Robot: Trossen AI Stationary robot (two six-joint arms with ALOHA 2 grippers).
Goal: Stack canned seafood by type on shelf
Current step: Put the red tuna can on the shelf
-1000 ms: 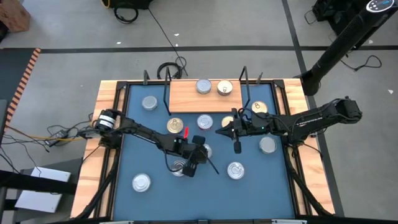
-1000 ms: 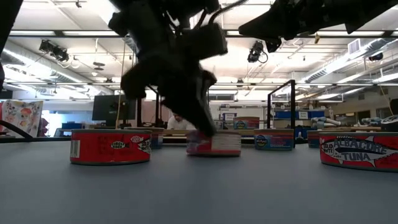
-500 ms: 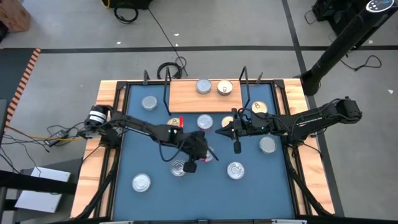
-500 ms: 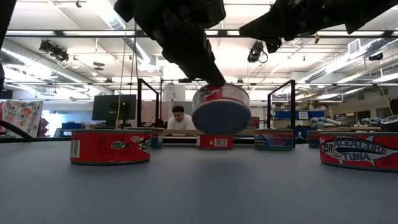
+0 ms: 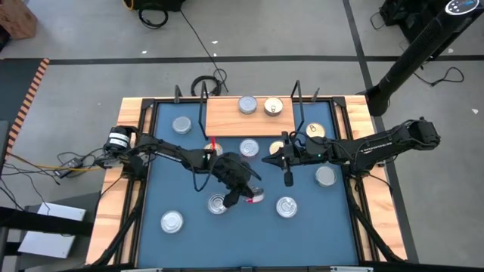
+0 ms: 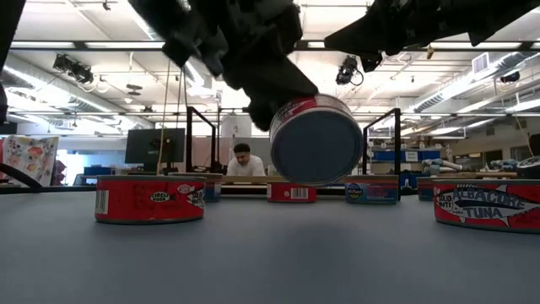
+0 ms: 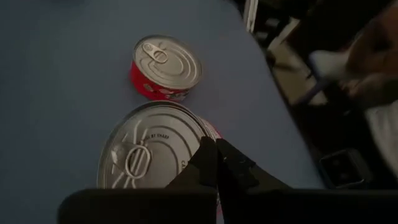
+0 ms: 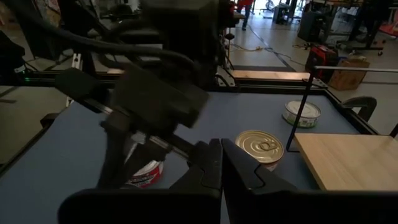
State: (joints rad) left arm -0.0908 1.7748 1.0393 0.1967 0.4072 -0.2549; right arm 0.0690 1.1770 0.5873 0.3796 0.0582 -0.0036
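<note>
Red-sided tin (image 6: 315,138) is now off the mat, tipped so its base faces the low camera; a second ago it sat flat. Our left gripper (image 5: 248,195), clamped on its rim, has lifted it near table centre. Our right gripper (image 5: 288,180), pinched empty, waits at three o'clock. We judge the tin's return to the mat comes next.

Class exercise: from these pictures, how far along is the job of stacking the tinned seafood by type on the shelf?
Done: two tins lie side by side on the shelf, nothing stacked yet. In hand: the left gripper holds a red-sided tin tilted in the air above the table. The right gripper waits shut, empty, beside the shelf. Left: about eight tins sit on the blue mat, including a red one.
</note>
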